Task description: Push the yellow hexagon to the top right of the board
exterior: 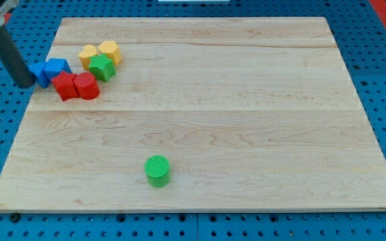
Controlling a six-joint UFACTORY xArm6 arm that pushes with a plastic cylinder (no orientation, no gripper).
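The yellow hexagon [110, 50] sits at the board's upper left, in a cluster of blocks. A second yellow block [88, 55] touches it on the left, and a green star [102, 67] lies just below both. My tip [25, 84] is at the board's left edge, touching the left side of a blue block [39, 73]. The tip is well to the left of the yellow hexagon, with the blue blocks between them.
A second blue block [57, 67] sits beside the first. Two red blocks [66, 87] [86, 86] lie below the blue ones. A green cylinder [157, 170] stands alone near the bottom middle. The wooden board [246, 120] rests on a blue pegboard.
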